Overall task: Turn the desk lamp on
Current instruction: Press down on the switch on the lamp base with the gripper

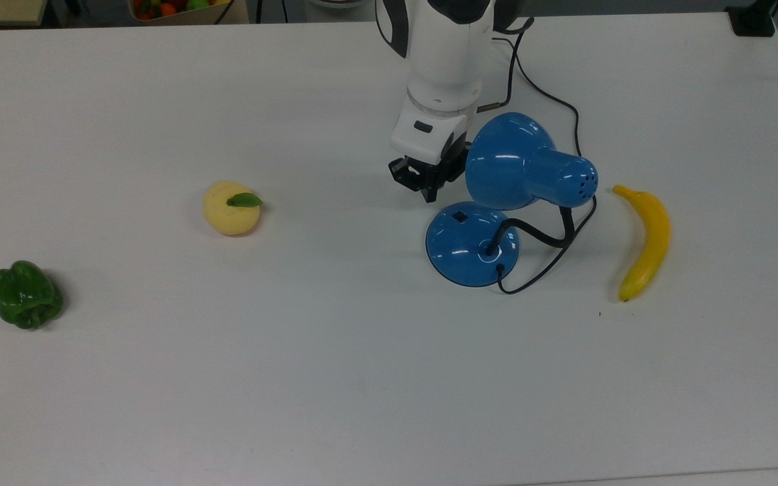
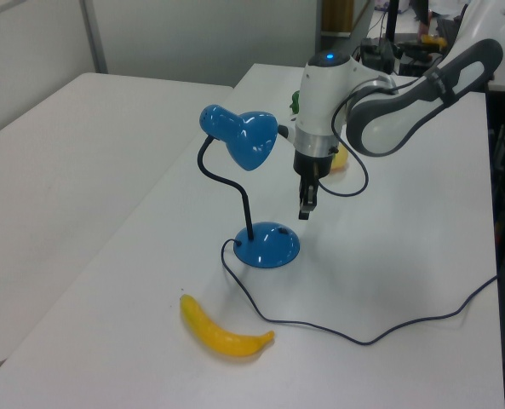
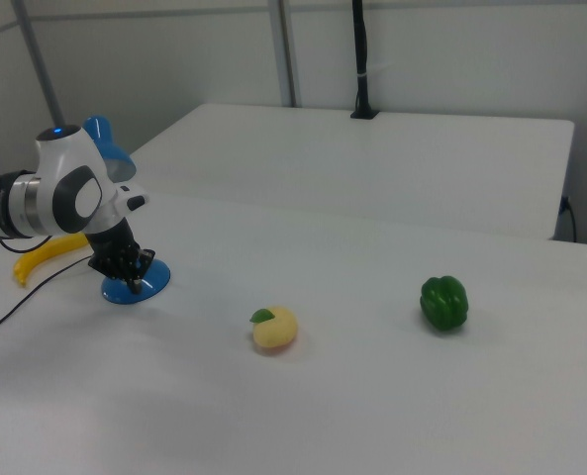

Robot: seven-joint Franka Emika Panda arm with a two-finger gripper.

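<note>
The desk lamp stands right of centre in the top view, with a glossy blue domed base [image 1: 470,253], a small black switch [image 1: 459,217] on it, a bent black neck [image 1: 537,233] and a bell-shaped shade [image 1: 514,162]. Its black cord [image 1: 551,101] runs off toward the far table edge. My gripper [image 1: 429,196] points down, shut with nothing in it, just off the base's rim on the top view's upper left, a short way from the switch. In the left view the gripper [image 2: 304,213] hangs slightly above the base [image 2: 267,247], beside the shade [image 2: 245,136].
A banana [image 1: 645,239] lies right of the lamp in the top view. A yellow fruit with a green leaf [image 1: 230,208] and a green pepper [image 1: 26,295] sit to the top view's left. The cord [image 2: 380,332] snakes across the white table [image 1: 362,378].
</note>
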